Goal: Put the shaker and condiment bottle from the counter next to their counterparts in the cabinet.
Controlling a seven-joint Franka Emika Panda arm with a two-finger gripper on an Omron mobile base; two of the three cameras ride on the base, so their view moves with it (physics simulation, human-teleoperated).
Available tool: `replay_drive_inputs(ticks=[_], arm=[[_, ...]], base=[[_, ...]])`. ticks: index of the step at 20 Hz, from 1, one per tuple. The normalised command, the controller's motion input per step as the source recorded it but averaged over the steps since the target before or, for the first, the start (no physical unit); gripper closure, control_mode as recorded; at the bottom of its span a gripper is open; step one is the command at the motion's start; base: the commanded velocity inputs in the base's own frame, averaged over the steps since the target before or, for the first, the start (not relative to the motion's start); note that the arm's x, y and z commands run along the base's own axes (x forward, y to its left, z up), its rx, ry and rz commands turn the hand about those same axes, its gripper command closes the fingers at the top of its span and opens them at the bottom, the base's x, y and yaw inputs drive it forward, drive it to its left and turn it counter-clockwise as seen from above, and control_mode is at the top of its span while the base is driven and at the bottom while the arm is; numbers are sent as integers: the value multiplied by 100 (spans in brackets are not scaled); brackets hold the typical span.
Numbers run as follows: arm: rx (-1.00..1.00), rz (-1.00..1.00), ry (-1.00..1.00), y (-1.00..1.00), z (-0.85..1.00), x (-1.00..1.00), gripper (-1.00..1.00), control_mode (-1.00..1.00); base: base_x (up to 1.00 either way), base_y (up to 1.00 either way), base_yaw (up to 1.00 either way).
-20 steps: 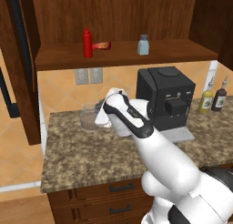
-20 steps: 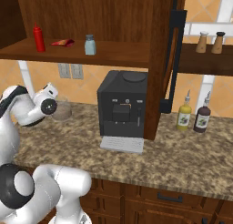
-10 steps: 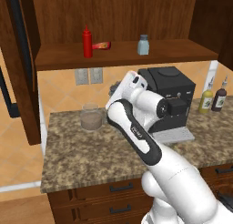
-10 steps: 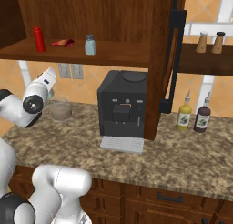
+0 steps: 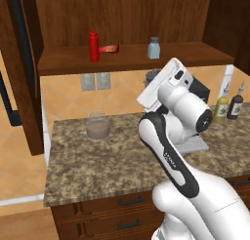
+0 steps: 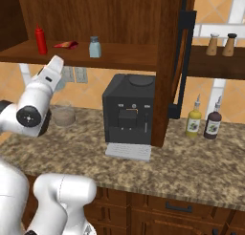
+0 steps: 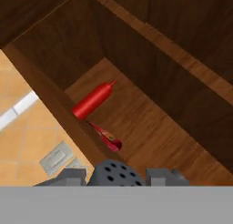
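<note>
My gripper (image 7: pixel 116 177) is shut on the shaker (image 7: pixel 113 172), whose dark perforated cap shows between the finger tips. My white hand (image 5: pixel 163 83) is raised just under the front edge of the cabinet shelf (image 5: pixel 132 61), above the counter (image 5: pixel 97 156). On that shelf the tall red squeeze bottle (image 5: pixel 93 45) stands at the left. The small red item lies beside it. The twin shaker (image 5: pixel 154 48) stands further right. The hand view looks up at the squeeze bottle (image 7: pixel 93 99) and the small red item (image 7: pixel 108 139).
A glass jar (image 5: pixel 97 125) stands on the counter's left part. A black coffee machine (image 6: pixel 129 107) sits under the shelf, with two bottles (image 6: pixel 194 122) to its right. Open cabinet doors (image 6: pixel 184 62) with dark handles flank the shelf.
The arm has swung up and to the right. The hand rose from beside the glass jar on the counter to just below the shelf, jaws still shut.
</note>
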Motion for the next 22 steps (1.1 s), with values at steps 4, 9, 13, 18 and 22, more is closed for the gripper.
replay_drive_inputs(ticks=[4,9,13,18,22], arm=[[2,-6,-19,-77,84,-31,100,-100],[7,-9,-11,-86,91,-9,100,-100],[0,-16,-1,-83,88,-2,100,-100],[1,-11,14,-57,36,10,100,-100],[0,0,0,0,-1,1,100,-100]], base=[[0,0,0],[0,0,0],[0,0,0],[0,0,0],[0,0,0]])
